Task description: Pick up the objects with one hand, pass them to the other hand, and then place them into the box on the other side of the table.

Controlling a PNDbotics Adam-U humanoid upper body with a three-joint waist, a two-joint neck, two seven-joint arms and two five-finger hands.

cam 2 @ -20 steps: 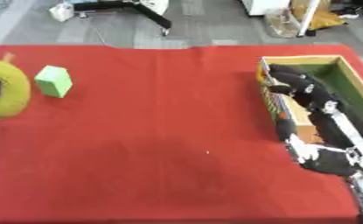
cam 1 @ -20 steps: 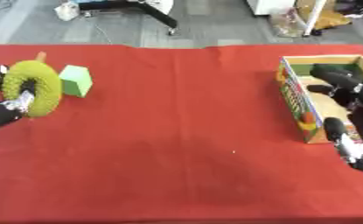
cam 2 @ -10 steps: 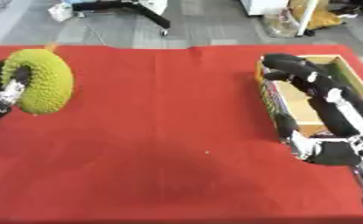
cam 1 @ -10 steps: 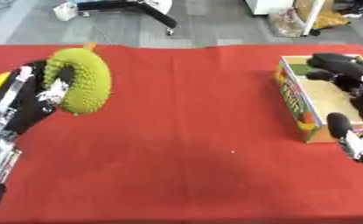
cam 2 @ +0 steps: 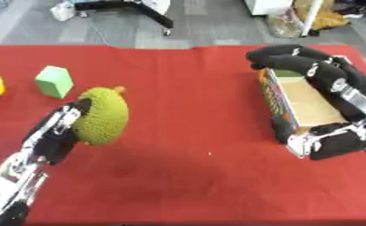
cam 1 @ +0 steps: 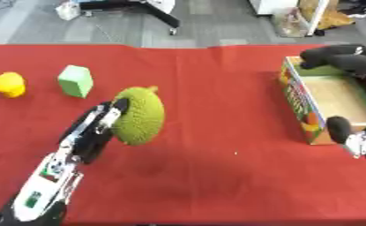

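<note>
A green spiky fruit (cam 1: 139,115) hangs above the red table (cam 1: 216,176), left of its middle. My left hand (cam 1: 99,129) is shut on it from the left side, with the arm coming up from the lower left corner. A cardboard box (cam 2: 309,103) with a printed side stands at the right edge, its inside bare. My right hand (cam 2: 290,59) hovers open over the box's far left corner, fingers stretched to the left and holding nothing. A green cube (cam 1: 76,80) and a small yellow object (cam 1: 9,84) lie at the far left.
My right thumb (cam 2: 336,141) crosses the box's near end. Beyond the table's far edge are a grey floor and a black stand's legs (cam 1: 151,11). Red cloth stretches between the fruit and the box.
My left hand has carried the green fruit down and to the right, from the far left edge toward the middle. My right hand has shifted left over the box's far corner.
</note>
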